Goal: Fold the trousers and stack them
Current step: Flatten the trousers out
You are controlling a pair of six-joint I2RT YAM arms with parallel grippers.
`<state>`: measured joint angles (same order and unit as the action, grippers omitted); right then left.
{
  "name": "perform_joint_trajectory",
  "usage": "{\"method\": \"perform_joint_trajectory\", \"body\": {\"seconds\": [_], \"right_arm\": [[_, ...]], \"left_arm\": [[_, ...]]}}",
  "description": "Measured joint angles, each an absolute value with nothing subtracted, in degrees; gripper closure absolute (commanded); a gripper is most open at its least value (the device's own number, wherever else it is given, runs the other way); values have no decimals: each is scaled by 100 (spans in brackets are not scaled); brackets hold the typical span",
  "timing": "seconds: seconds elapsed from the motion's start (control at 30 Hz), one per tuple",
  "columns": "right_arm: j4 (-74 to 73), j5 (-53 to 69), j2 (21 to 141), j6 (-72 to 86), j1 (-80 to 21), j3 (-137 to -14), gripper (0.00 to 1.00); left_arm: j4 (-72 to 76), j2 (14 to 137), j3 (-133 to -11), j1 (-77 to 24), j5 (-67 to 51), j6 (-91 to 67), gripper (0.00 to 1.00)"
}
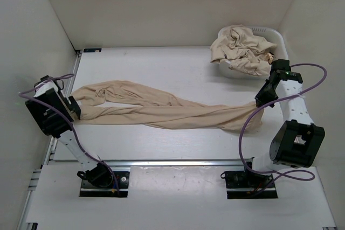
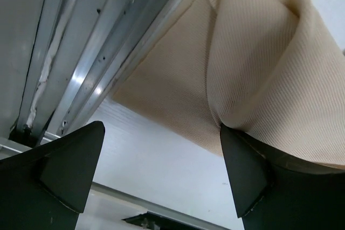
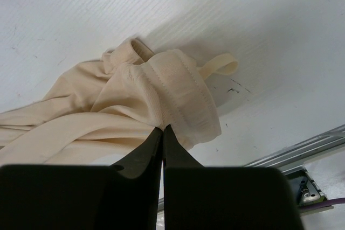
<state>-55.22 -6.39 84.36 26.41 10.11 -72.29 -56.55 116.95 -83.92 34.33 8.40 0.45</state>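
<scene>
Across the middle of the desk (image 1: 161, 63), in the top external view, the trousers (image 1: 161, 112) are laid out at full length. Their long axis runs from the left edge to the right, slanting slightly toward the near side at the right end. Toward the left the cloth is seen to part into two strands. The left tool (image 1: 73, 107) is placed at the left end and the right tool (image 1: 260, 100) at the right end. A heap of further beige garments (image 1: 242, 49) is held in the white basket (image 1: 276, 37) at the far right corner.

In the left wrist view, the left tool (image 2: 161, 127) is seen with its jaws spread wide. The ribbed cloth of the trousers (image 2: 259, 68) is bunched against the tip of one finger (image 2: 242, 171) only; the other finger (image 2: 70, 165) is left bare. A metal rail (image 2: 81, 68) runs alongside the cloth's edge.

In the right wrist view, the right tool (image 3: 163, 129) is pressed fully together, and a stitched band (image 3: 178, 95) of the trousers is pinched at its tips. A small loop (image 3: 221, 64) is seen sticking out from the band.
</scene>
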Motion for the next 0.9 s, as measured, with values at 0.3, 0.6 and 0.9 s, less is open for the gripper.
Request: {"method": "perform_joint_trajectory", "body": {"seconds": [0.3,0.6,0.9], "right_arm": [[-5513,-628,8261,2587,1011,-7218,100],[-5535,-676,8195,2458,1024,-7220,100],[-5592,-764,8195,2198,1308,-7566,100]], "left_arm": [[-5424,11697,-8425,3435,794,54,11],[-5216,11535,-8176,3677,303,25,0],[-5229,10890,-7911,3957,-462,12,0]]}}
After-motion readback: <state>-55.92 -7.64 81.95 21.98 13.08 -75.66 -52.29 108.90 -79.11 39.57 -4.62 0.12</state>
